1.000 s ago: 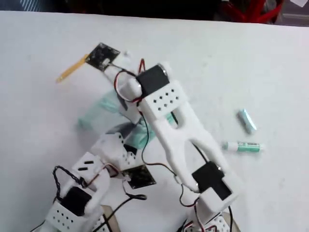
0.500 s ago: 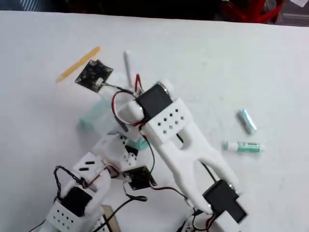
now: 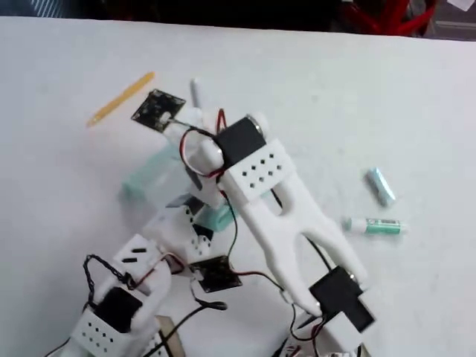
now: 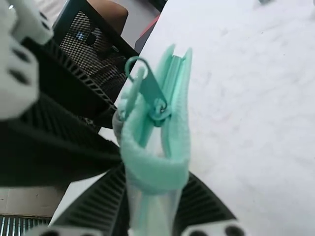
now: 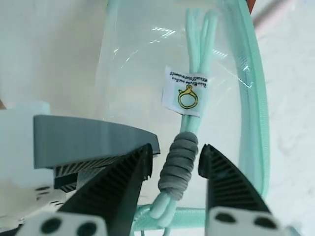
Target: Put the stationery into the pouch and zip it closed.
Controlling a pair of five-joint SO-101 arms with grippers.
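The white table (image 3: 357,89) carries everything. The clear pouch (image 3: 145,177) with mint-green trim lies between the two grippers, partly under the right arm's wrist.

The left gripper (image 4: 152,199) is pressed together on one end of the pouch, pinching the green fabric tab there. From that grip the zip edge runs straight away from the jaws. The zipper pull (image 4: 147,88) sits a short way along it, tilted up off the teeth.

The right gripper (image 5: 176,148) is spread and hangs over the clear panel of the pouch, one jaw on either side of a mint cord (image 5: 199,44). A grey wrapped band (image 5: 179,162) on the cord lies between the fingertips, closer to one jaw than the other, and no grip on it shows. A small white tag (image 5: 187,93) sits on the cord just beyond the band.

A yellow stick (image 3: 119,99) lies just past the right wrist, beside its camera board. A white pen (image 3: 197,93) is near that same wrist. The glue stick (image 3: 372,225) and a small teal piece (image 3: 380,185) lie well apart from both grippers, out beyond the right arm.
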